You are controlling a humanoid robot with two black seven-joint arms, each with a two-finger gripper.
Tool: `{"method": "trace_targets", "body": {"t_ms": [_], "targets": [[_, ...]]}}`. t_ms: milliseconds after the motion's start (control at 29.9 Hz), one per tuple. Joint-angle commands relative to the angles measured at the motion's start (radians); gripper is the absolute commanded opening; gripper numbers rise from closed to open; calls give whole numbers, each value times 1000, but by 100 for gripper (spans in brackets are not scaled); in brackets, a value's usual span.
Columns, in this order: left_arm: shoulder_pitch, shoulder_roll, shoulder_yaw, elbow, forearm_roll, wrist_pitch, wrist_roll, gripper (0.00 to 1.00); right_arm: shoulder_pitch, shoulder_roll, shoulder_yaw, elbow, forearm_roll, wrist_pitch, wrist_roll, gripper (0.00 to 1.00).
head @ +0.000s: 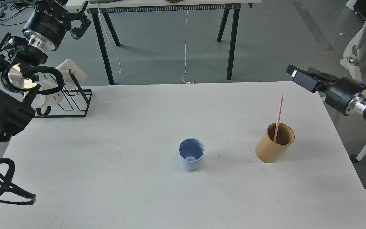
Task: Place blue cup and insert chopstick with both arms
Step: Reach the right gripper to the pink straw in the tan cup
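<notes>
The blue cup stands upright and empty near the middle of the white table. The pink chopstick leans in the tan wooden cylinder, to the right of the cup. My right gripper hovers off the table's right edge, above and to the right of the cylinder, pointing left and apart from everything. Its fingers read as one dark block. My left arm rises at the far left, and its wrist runs to the top edge. Its fingertips are out of view.
A black wire rack holding a white mug stands at the table's back left corner, beside my left arm. A white chair is off the right edge. A second table's black legs stand behind.
</notes>
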Motion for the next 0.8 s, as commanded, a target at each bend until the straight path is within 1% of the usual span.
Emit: {"method": "trace_targets", "body": {"t_ms": [0,234,301,434,535,635,769], "targets": [[1,0,0,0,-9,0,0,99,-6,41,-55,-12,-18,-20,0,92],[1,0,6,0,-7,0,0,99,-18,134,-132,-109,-22,-29,-2,74],[1,0,9,0,-7,0,0,99,-19,154,-133,-129,-22,-31,0,71],[3,1,15,-1,-6,0,-3,99,-19,162,-141,-129,-27,-29,0,61],[3,4,14,-1,-6,0,-3,99,-15,162,-156,-127,-76,-29,0,52],[3,6,14,-1,-6,0,-4,99,-15,161,-158,-123,-145,-29,-2,47],[3,6,14,-1,-6,0,-6,99,-18,155,-161,-123,-160,-29,-3,39]]}}
